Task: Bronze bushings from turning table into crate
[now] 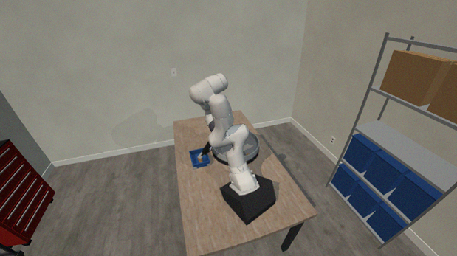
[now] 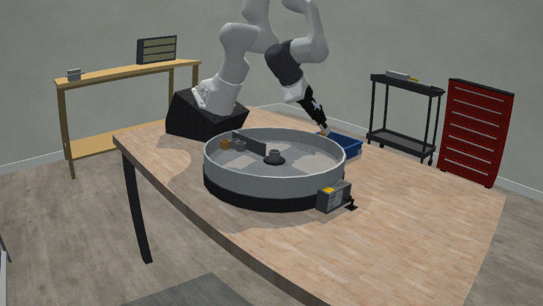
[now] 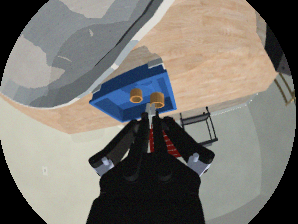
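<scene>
Going left to right in the exterior view, one bronze bushing (image 1: pixel 246 154) (image 2: pixel 225 143) stands inside the turning table (image 1: pixel 257 145) (image 2: pixel 273 184) (image 3: pixel 160 12), near its wall. Just beside it are two steel bushings (image 2: pixel 241 146), and past the divider (image 2: pixel 250 142) a grey cylinder (image 2: pixel 274 154) stands on the hub; whether it is a third steel bushing or part of the hub, the view cannot settle.

Farther right, the jaws (image 1: pixel 201 155) (image 2: pixel 326 132) are closed on the wall of the held bronze bushing (image 1: pixel 200 159) (image 2: pixel 322 133) (image 3: pixel 157 99), over the blue crate (image 1: pixel 192 159) (image 2: pixel 353 144) (image 3: pixel 172 95). Another bronze bushing (image 3: pixel 136 95) is in the crate. The count is three bronze, at least two steel, one crate and one turning table.

The bushings look stiff, smooth and fairly heavy for their size, hardly fragile, but apt to slip or pivot in a thin wall pinch. The rim is a fair place to take hold, one finger inside the bore. Being round, a bushing could roll if dropped, so it wants setting down upright, low and gently, at rest before release. The bronze one left on the turning table probably comes next.
</scene>
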`<action>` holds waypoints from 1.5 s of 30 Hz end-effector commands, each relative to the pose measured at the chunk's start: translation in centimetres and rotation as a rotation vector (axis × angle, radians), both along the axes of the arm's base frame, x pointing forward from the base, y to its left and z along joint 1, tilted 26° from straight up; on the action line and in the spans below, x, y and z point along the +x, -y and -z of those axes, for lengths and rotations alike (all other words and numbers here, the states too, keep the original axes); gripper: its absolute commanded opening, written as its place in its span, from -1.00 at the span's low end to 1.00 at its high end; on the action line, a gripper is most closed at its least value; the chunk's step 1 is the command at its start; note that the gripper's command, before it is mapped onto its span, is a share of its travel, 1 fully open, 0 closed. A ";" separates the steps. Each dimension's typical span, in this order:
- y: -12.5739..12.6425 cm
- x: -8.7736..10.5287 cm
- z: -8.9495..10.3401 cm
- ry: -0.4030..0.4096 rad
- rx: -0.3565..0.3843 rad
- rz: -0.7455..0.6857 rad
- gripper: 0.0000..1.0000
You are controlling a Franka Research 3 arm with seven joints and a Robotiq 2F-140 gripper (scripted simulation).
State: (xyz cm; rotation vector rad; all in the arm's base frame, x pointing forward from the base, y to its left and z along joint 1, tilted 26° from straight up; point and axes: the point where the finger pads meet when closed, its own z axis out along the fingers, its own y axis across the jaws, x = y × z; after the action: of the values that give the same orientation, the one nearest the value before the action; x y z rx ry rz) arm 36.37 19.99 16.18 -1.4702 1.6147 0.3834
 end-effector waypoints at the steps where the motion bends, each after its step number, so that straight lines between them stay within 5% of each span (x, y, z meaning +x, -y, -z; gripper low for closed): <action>1: 0.1 0.5 0.6 0.039 -0.017 -0.005 -1.00; 45: -0.2 1.2 2.1 0.039 -0.017 -0.005 -1.00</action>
State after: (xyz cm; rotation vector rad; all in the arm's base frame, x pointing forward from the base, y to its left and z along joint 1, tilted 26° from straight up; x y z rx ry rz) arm 37.50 20.22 14.12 -1.4836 1.5892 0.3482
